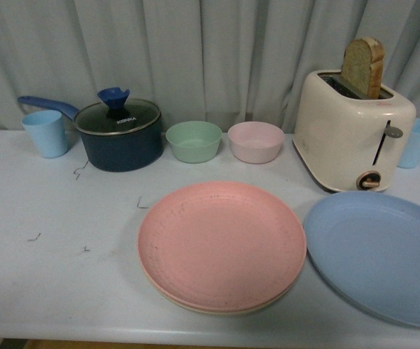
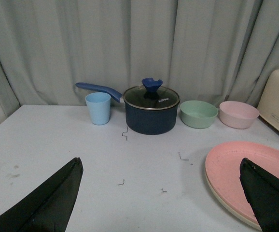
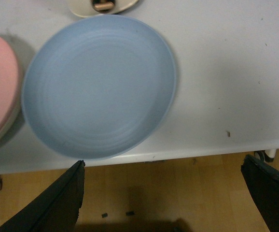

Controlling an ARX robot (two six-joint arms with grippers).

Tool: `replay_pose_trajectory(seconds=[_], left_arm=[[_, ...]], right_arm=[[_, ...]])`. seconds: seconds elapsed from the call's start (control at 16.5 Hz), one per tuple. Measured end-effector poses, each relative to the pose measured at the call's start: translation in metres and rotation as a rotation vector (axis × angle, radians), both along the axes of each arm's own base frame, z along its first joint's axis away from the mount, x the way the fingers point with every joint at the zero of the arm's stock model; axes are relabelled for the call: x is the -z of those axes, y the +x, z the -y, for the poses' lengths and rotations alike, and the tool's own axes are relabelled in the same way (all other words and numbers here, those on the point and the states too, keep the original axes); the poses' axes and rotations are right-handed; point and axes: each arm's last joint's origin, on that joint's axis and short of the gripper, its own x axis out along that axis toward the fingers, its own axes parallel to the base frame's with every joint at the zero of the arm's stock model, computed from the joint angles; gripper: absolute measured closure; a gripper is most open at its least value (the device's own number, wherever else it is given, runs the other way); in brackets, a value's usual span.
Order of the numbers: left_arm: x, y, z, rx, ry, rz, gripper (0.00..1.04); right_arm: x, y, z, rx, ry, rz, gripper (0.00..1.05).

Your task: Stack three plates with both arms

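- Stack: the pink plate (image 1: 221, 243) lies on the cream plate (image 1: 218, 311), rims aligned; only a thin cream rim shows beneath; the pair sits mid-table, near the front edge of the table (image 1: 65, 276).
- Loose item: the blue plate (image 1: 381, 254) lies flat to the robot's right of the stack, in front of the toaster (image 1: 352, 131); its rim is just beside the stack's rim; contact between the two cannot be confirmed.
- Progress, as a judgement: two of three plates are stacked; the blue plate remains to be placed.
- Right gripper (image 3: 162, 162): jaws spread wide, nothing held; it hangs above the table's front edge.
- Left gripper (image 2: 160, 162): jaws spread wide, nothing held; the stack lies off to one side of it, beside one finger.
- Governing relation: the blue plate lies directly ahead of the right gripper, near rim close to the table's front edge; the plate is round, so no long axis constrains the approach; the right arm is the nearer.
- Next move, as a judgement: pinch the near rim with the right gripper, lift clear, carry leftward over the stack.
- Risk: a shallow rim offers little purchase; the plate may slip or tilt.
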Motion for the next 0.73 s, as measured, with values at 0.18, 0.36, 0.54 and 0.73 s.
replay_pose_trajectory(seconds=[0.18, 0.36, 0.54, 0.73], left_arm=[[0.000, 0.000, 0.000, 0.000, 0.000, 0.000, 0.07], [0.000, 0.000, 0.000, 0.000, 0.000, 0.000, 0.07], [0.000, 0.000, 0.000, 0.000, 0.000, 0.000, 0.07], [0.000, 0.000, 0.000, 0.000, 0.000, 0.000, 0.07]], right_arm=[[0.012, 0.044, 0.020, 0.008, 0.014, -0.092, 0.06], [0.035, 0.099, 0.035, -0.006, 0.018, -0.177, 0.06], [0.060, 0.133, 0.037, -0.009, -0.003, -0.231, 0.06], [0.072, 0.158, 0.035, -0.010, -0.035, -0.247, 0.06]])
